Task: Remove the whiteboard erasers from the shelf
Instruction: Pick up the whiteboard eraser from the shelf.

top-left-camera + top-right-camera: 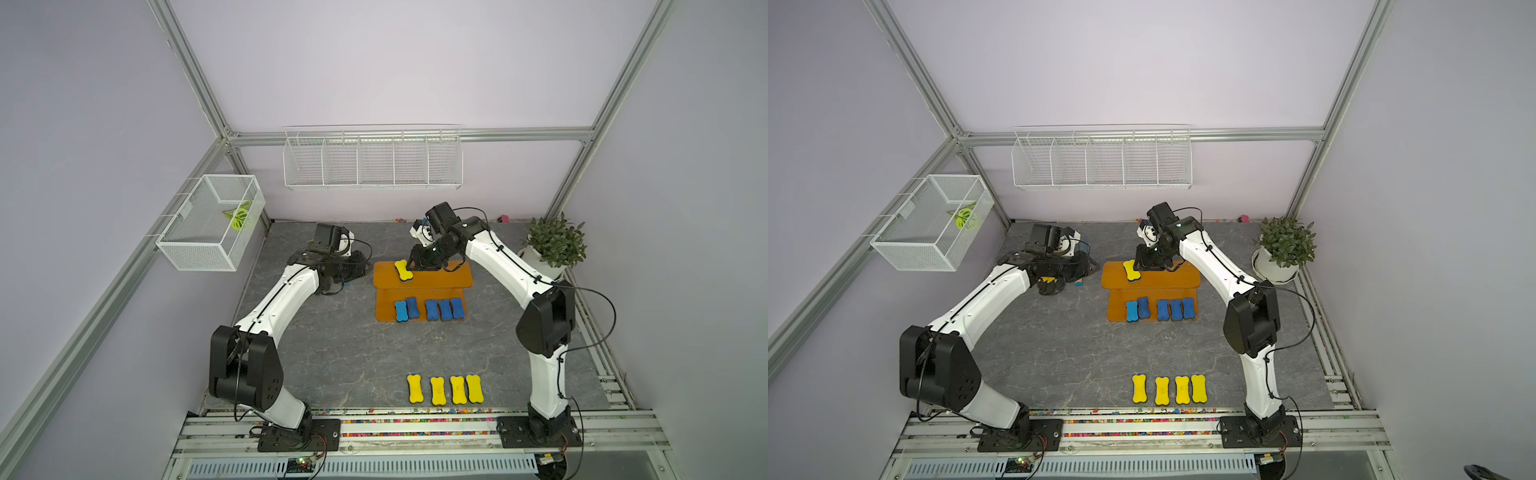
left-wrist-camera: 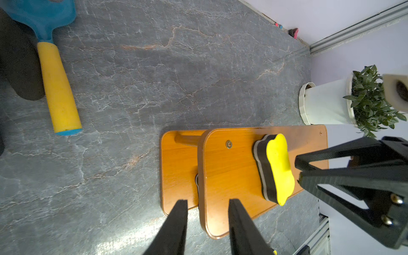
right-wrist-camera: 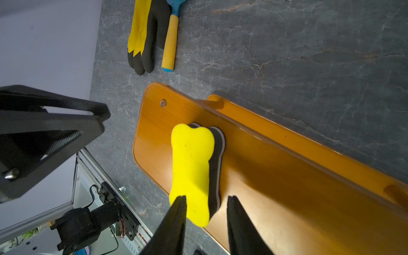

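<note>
The orange shelf (image 1: 457, 279) stands mid-table. One yellow eraser (image 1: 402, 271) lies on its upper board near the left end. Several blue erasers (image 1: 430, 308) sit in a row on the lower board. Several yellow erasers (image 1: 444, 388) lie on the table near the front rail. My right gripper (image 3: 206, 209) hovers open over the upper board, jaws astride the yellow eraser's near tip, one finger clear of it. My left gripper (image 2: 208, 209) is open and empty, just off the shelf's left end.
A yellow-and-black glove (image 3: 141, 39) and a blue trowel with a yellow handle (image 3: 170, 44) lie left of the shelf by the left arm. A potted plant (image 1: 555, 245) stands at the back right. White wire baskets (image 1: 372, 160) (image 1: 212, 220) hang on the walls.
</note>
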Controlling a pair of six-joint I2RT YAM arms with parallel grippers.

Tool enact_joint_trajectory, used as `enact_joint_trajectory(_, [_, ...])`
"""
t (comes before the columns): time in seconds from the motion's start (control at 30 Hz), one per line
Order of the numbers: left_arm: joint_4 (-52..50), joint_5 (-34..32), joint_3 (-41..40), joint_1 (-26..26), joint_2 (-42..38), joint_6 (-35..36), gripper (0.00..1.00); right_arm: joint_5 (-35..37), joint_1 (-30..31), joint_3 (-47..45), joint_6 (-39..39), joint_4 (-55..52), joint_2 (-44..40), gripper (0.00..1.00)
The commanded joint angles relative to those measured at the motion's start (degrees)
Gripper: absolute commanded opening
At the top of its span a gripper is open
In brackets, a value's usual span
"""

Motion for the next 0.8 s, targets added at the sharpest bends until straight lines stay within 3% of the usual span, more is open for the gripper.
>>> enact_joint_trajectory(0.0, [0.6,0.5,0.1,0.0,0.8,0.0,0.36,-1.6,-0.6,2.3,-0.2,0.1,1.8,0.37])
enact_joint_trajectory(0.47, [-0.2,0.0,0.7,0.4,0.9,0.7,0.37,-3.2,-0.7,6.1,0.7,-1.0,6.0,0.34])
enact_joint_trajectory(0.77, [-0.3,0.0,0.6,0.9,0.9,0.8,0.36,-3.5,-0.7,-0.5,3.1,2.6,4.5,0.23])
